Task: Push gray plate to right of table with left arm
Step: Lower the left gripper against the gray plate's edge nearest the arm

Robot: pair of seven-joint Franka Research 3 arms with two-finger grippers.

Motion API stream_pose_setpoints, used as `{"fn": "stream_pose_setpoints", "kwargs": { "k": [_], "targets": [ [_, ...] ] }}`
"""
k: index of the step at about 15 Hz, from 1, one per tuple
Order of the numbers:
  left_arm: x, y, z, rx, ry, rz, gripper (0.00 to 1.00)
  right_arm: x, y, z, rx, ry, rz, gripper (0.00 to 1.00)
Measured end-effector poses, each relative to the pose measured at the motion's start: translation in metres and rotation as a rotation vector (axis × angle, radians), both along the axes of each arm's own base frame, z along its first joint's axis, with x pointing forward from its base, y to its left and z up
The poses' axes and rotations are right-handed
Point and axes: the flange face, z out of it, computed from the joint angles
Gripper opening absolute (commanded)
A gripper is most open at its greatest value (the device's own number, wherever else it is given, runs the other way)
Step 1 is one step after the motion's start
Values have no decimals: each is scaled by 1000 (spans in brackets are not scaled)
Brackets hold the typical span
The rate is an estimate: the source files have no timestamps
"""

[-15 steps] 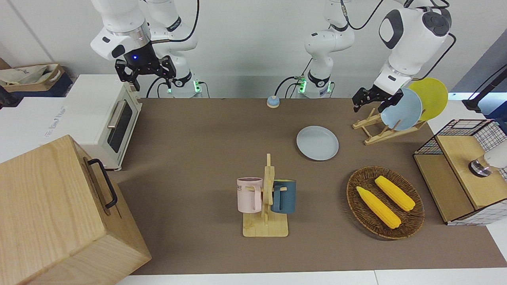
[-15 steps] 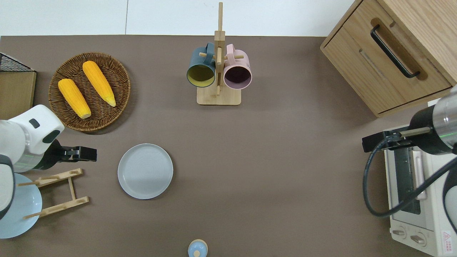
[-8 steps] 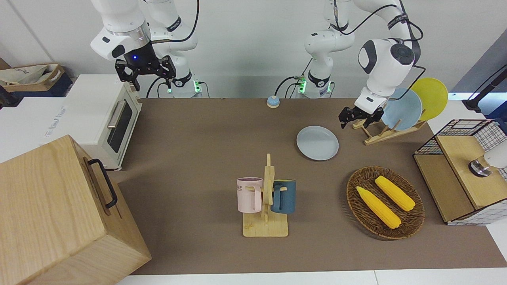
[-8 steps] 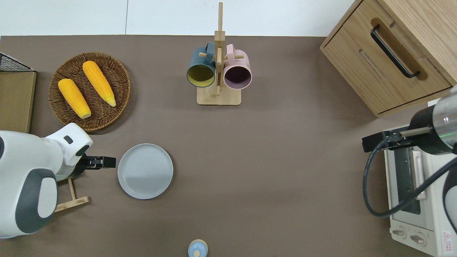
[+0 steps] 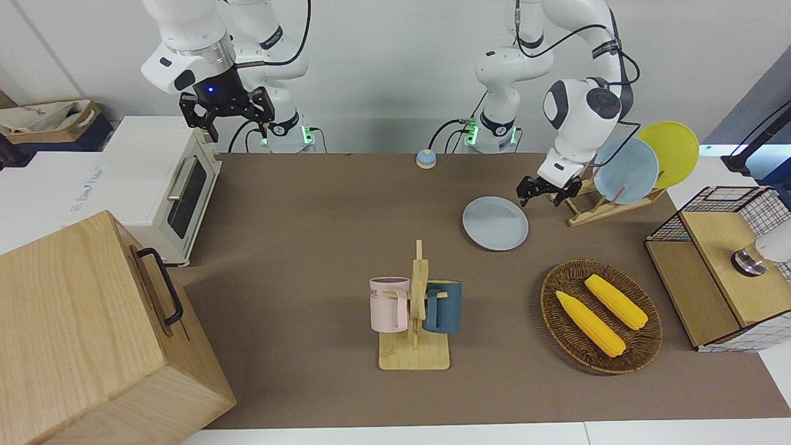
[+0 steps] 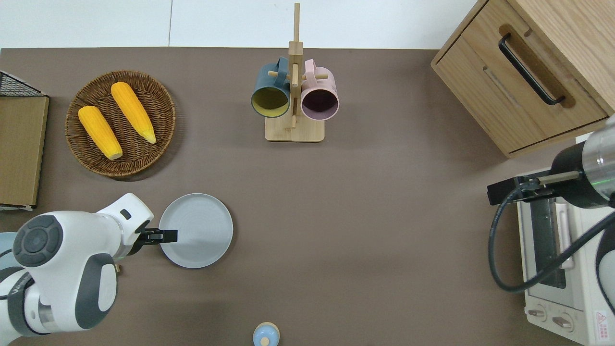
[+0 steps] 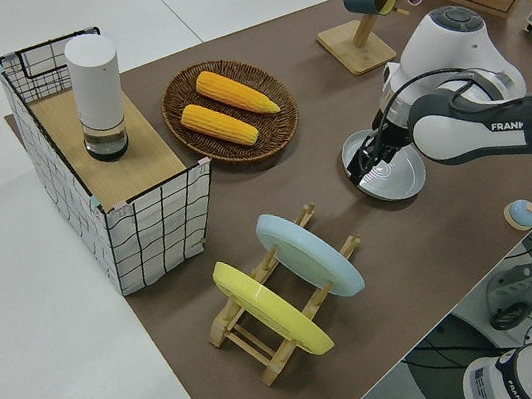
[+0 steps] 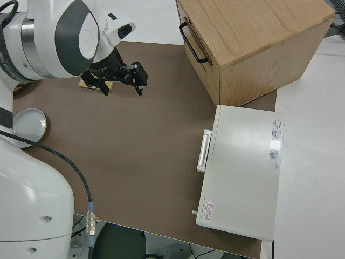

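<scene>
The gray plate (image 5: 495, 224) (image 6: 199, 230) (image 7: 391, 174) lies flat on the brown table (image 5: 309, 216), toward the left arm's end. My left gripper (image 5: 546, 193) (image 6: 166, 236) (image 7: 369, 163) is open and low over the plate's rim, on the side toward the left arm's end of the table. It does not touch the plate yet. Nothing is held between its fingers. The right gripper (image 5: 227, 117) (image 8: 121, 81) is parked and open.
A wooden rack holds a sky-blue plate (image 5: 627, 170) and a yellow plate (image 5: 670, 151) beside the left gripper. A wicker basket (image 5: 646, 346) with two corn cobs, a mug tree (image 5: 415, 309), a small blue bell (image 5: 426, 159), a toaster oven (image 5: 167, 185) and a wooden cabinet (image 5: 93, 334) also stand here.
The left arm swung down from beside the plate rack toward the gray plate and its gripper now reaches over the plate's rim. The plate has not moved. The right arm stayed still.
</scene>
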Motion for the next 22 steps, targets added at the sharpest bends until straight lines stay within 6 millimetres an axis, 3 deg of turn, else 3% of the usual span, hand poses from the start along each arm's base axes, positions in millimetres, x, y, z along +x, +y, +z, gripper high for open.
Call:
{"fn": "stream_pose_setpoints", "kwargs": {
  "k": [4,13,14,16,18,20,22],
  "targets": [
    [-16,-11,-23,4,1,-22,985,0,0,0,0,0,0,983],
    [-18,-6,-36,0,-4,-11,943,0,0,0,0,0,0,983],
    [-18,-6,-39,-1,-3,-10,895,0,0,0,0,0,0,983],
    [-16,-4,-43,-3,-5,-5,693,0,0,0,0,0,0,983],
    [-16,-2,-45,-5,-2,0,382,0,0,0,0,0,0,983],
    [-16,-1,-45,-5,-2,3,139,0,0,0,0,0,0,983],
    [-15,2,-44,-5,-7,8,0,0,0,0,0,0,0,983]
  ]
}}
